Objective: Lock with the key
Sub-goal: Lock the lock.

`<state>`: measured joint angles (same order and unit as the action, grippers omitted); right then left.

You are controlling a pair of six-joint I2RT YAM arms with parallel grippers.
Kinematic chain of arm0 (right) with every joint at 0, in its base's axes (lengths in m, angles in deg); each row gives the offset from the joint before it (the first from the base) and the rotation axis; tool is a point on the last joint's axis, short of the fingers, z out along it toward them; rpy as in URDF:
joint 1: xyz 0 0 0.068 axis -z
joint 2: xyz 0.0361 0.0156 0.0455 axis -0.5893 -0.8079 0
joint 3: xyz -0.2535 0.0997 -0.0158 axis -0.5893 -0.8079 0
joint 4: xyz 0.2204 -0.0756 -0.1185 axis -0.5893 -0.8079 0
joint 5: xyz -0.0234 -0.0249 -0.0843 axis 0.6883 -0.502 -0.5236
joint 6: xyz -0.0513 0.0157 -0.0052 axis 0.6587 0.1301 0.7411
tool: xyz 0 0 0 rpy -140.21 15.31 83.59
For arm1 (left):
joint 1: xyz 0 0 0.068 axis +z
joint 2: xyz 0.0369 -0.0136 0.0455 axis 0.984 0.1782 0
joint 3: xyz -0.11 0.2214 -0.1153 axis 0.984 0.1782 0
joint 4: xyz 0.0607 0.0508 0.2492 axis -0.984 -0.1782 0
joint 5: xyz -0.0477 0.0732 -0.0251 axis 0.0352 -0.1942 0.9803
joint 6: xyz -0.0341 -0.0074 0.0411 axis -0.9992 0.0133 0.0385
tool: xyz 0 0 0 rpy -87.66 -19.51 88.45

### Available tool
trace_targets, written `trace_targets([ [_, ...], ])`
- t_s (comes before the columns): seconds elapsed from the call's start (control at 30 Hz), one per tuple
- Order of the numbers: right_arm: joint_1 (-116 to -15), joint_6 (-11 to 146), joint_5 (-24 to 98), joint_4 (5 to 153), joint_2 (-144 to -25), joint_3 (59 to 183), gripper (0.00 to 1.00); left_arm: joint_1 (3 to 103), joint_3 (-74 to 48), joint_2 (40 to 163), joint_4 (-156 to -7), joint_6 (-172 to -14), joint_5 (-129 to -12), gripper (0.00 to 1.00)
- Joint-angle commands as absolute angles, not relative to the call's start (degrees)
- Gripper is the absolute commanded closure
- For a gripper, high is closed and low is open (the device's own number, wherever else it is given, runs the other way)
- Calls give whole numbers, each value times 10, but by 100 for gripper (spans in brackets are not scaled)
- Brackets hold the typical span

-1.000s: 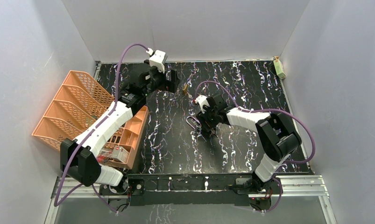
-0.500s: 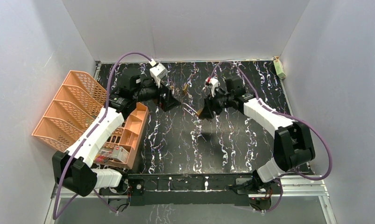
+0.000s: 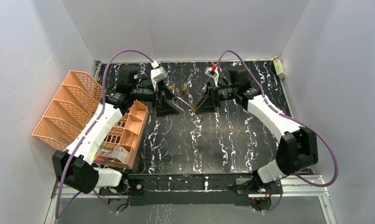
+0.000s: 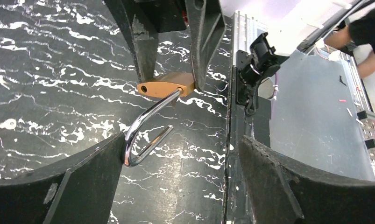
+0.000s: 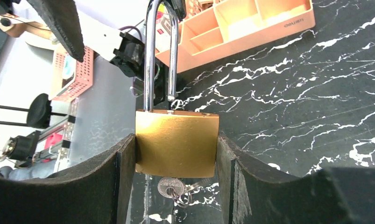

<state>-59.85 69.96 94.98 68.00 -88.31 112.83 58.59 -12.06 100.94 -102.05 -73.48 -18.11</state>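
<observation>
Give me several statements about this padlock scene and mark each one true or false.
1. The right hand grips the brass padlock by its body. True.
2. The shackle is locked shut. False: one end is out of the body.
3. A key shows at the padlock's end opposite the shackle. True.
4. The left hand is shut on the shackle. False: its fingers stand wide apart, the shackle between them.
5. The orange organizer stands on the right arm's side. False: it is on the left arm's side.
</observation>
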Motion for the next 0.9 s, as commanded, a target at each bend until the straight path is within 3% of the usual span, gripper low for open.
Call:
trace_targets([
  [0.0,-591,661,1020,736,-854,1175,82,602,-161,1013,-1037,-716,-83,18],
  [0.03,-590,658,1022,738,-854,1177,81,604,-164,1016,-1041,-715,-75,24],
  [0.13,-590,645,1031,749,-855,1179,81,608,-171,1026,-1042,-716,-55,58],
  [0.17,-589,642,1033,753,-855,1179,81,608,-172,1029,-1041,-717,-45,64],
  [0.37,-589,600,1045,792,-856,1183,81,608,-171,1048,-992,-763,-36,67],
  [0.4,-590,597,1047,793,-857,1185,81,608,-173,1052,-980,-774,-30,73],
  [0.43,-589,594,1050,793,-858,1190,81,608,-172,1057,-954,-795,-29,100],
  [0.5,-589,594,1056,791,-864,1197,74,608,-138,1046,-819,-891,-48,100],
  [0.57,-584,579,1052,802,-859,1204,29,609,-102,1032,-673,-999,-89,100],
  [0.6,-575,558,1053,830,-854,1206,12,609,-97,1026,-629,-1021,-115,100],
  [0.63,-560,520,1051,891,-839,1205,2,609,-98,1021,-567,-1062,-158,100],
  [0.73,-544,534,974,926,-795,1184,2,609,-123,1020,-507,-1107,-218,100],
  [0.87,-544,545,820,1059,-694,1061,1,609,-130,1014,-450,-1143,-253,100],
])
